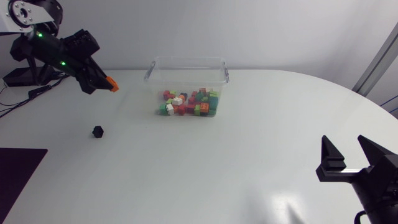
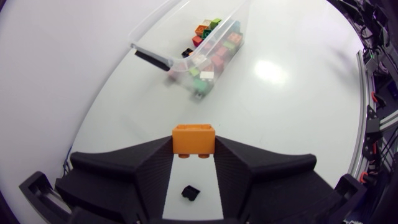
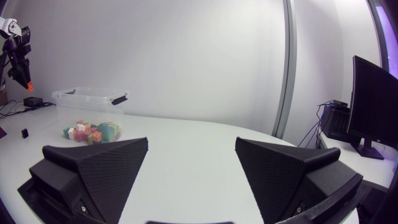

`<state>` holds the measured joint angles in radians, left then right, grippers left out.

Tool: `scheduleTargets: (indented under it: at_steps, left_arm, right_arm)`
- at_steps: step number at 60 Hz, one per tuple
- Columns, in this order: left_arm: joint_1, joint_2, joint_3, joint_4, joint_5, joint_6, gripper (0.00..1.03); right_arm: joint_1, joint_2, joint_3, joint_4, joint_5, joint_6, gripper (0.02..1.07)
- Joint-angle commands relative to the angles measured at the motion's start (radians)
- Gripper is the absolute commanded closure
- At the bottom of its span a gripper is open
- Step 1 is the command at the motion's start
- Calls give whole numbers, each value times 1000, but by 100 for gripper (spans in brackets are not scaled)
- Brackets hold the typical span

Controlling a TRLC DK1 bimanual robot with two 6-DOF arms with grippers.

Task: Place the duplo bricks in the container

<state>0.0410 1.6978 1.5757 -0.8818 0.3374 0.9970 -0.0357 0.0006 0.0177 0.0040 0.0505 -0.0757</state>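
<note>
The table (image 1: pixel 249 155) is a smooth white top with a rounded far right edge, and soft glare lies on it near the right arm. A dark mat (image 1: pixel 15 180) covers its near left corner.

Toward the far middle stands a clear plastic container (image 1: pixel 186 60), open on top, with dark clip handles at its short ends. A loose heap of duplo bricks (image 1: pixel 189 102) lies on its floor in red, green, white, orange and pink, gathered toward the nearer wall.

The left gripper (image 2: pixel 194 152) hangs above the table, left of the container and well apart from it. Its two wedge fingers are drawn close and pinch an orange duplo brick (image 2: pixel 194 137) from both sides at their tips, studs facing back toward the palm. On the bare table under this gripper sits a small black piece (image 1: pixel 97 131), probably another brick, though it is too small to be sure.

The right gripper (image 1: pixel 351 155) is at the near right edge of the table, far from the container. Its fingers are spread wide with nothing between them
</note>
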Motion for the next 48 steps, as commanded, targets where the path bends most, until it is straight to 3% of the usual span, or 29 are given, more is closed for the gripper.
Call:
scheduleTargets:
  at_steps: [1, 19, 36, 48]
  left_arm:
    - [-53, 0, -39, 41, 22, -106, 75]
    - [-230, 63, -31, 356, 26, -446, 75]
    - [-303, 177, 83, 477, -18, -586, 75]
    - [-351, 261, 188, 484, -57, -620, 74]
  right_arm:
    - [-3, -7, -21, 8, 5, -12, 6]
    - [-3, -7, -21, 8, 5, -13, 6]
    - [-3, -7, -22, 10, 5, -12, 6]
    - [-3, -7, -21, 8, 5, -12, 6]
